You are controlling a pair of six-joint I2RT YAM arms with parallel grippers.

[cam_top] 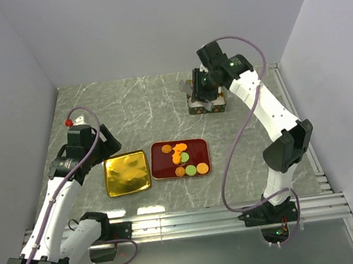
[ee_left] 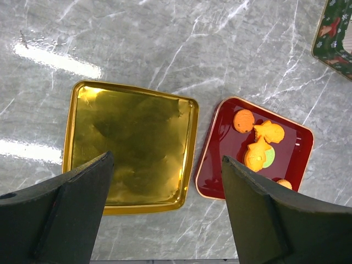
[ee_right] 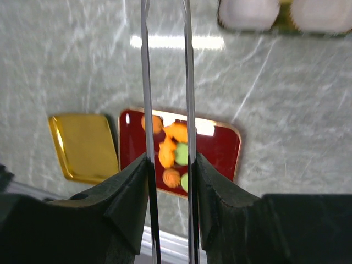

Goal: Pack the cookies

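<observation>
Looming over the far side of the marble-patterned tabletop (cam_top: 129,105), the right gripper (cam_top: 205,92) hides most of a dark patterned box (cam_top: 219,107). Its own camera catches only the blurred bottoms of two white paper cups (ee_right: 247,12) in that box, cut off at the top edge. The right fingers (ee_right: 129,192) are clenched on thin two-bladed tongs (ee_right: 146,82), whose tips run out of sight. Nearer the arms, a red tray (cam_top: 197,148) holds the cookies (cam_top: 180,157), orange, light green and tan. Several overlap in a heap, so their number is hard to make out. Just beside it on the left lies a gold tray (cam_top: 127,173) with nothing in it, the two rims close but apart. The left gripper (ee_left: 166,165) hangs above the gold tray with its fingers (ee_left: 82,209) spread wide and grasping nothing. In that wrist view one finger covers the red tray's near corner, and only a corner of the box shows.
</observation>
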